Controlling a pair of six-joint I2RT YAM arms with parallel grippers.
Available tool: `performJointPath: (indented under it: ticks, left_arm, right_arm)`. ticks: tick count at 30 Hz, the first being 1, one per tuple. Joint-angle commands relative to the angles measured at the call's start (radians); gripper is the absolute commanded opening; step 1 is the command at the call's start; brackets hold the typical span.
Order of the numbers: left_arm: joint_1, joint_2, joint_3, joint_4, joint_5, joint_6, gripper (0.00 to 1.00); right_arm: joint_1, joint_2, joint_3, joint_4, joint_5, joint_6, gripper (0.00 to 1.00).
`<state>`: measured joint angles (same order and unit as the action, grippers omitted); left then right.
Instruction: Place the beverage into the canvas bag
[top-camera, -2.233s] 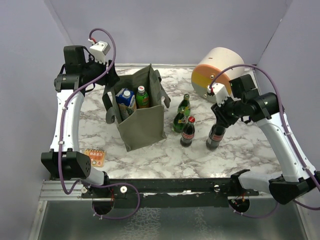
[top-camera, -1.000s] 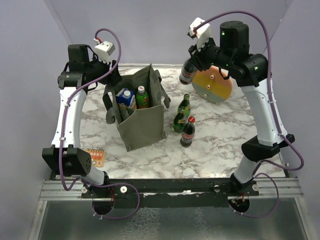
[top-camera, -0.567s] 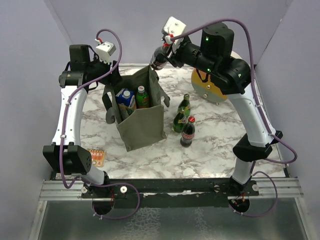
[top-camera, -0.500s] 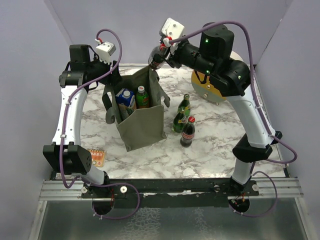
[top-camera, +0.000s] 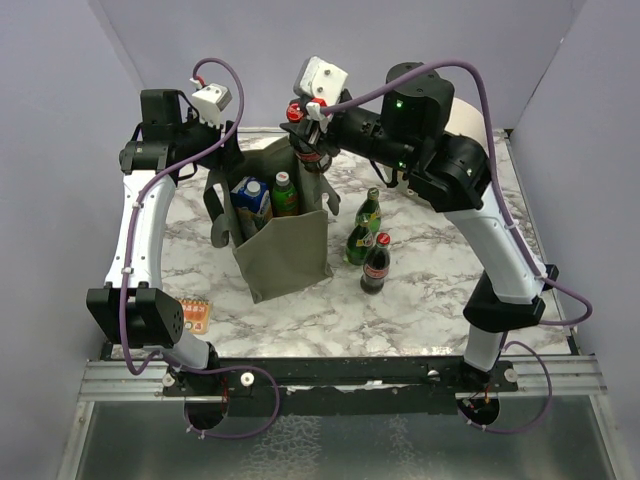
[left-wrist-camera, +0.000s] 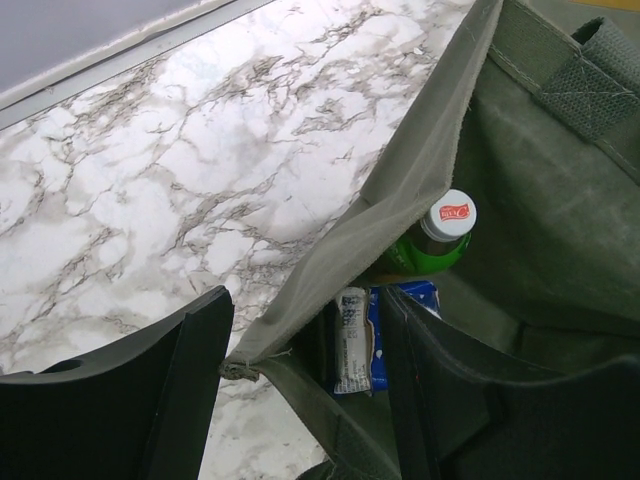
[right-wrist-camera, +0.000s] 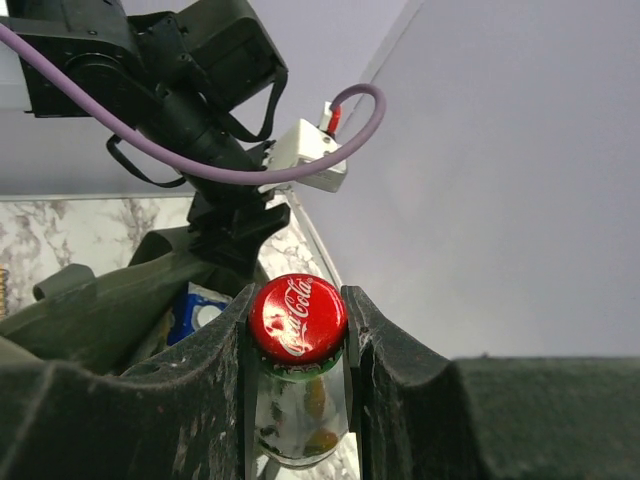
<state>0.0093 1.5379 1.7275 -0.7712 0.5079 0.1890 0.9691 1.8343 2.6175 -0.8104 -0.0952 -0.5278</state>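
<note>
The olive-green canvas bag (top-camera: 285, 250) stands upright and open at the table's middle left; it also shows in the left wrist view (left-wrist-camera: 540, 200) and the right wrist view (right-wrist-camera: 90, 320). My right gripper (top-camera: 303, 122) (right-wrist-camera: 297, 322) is shut on the neck of a red-capped cola bottle (top-camera: 312, 155) (right-wrist-camera: 295, 420) and holds it upright over the bag's far rim. My left gripper (top-camera: 225, 150) (left-wrist-camera: 305, 300) is open; its jaws straddle the bag's far-left rim, one finger inside and one outside. A blue-white carton (top-camera: 250, 197) and a green bottle (top-camera: 284, 192) (left-wrist-camera: 450, 215) stand inside the bag.
Two green bottles (top-camera: 368, 212) (top-camera: 358, 243) and another cola bottle (top-camera: 375, 262) stand right of the bag. A cream-and-orange cylinder (top-camera: 462, 108) lies at the back right, mostly behind my right arm. An orange packet (top-camera: 190, 313) lies at the front left.
My right arm has lifted the cola bottle off the table at the right and carried it up and left to the bag's far rim. The left arm has barely moved.
</note>
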Motion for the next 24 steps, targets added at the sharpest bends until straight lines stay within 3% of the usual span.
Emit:
performJointPath:
  ticks: [1,17,24]
  left_arm:
    - [-0.009,-0.002,0.021,0.019,-0.016,-0.026,0.62]
    - [-0.009,0.001,0.028,0.024,-0.033,-0.054,0.61]
    - [-0.009,-0.005,0.021,0.028,-0.027,-0.086,0.60]
  right_arm:
    - [0.018,-0.057,0.023,0.246,-0.015,-0.009,0.01]
    - [0.091,-0.002,0.027,0.310,-0.092,0.070,0.01]
    - [0.091,0.008,-0.054,0.356,-0.146,0.154,0.01]
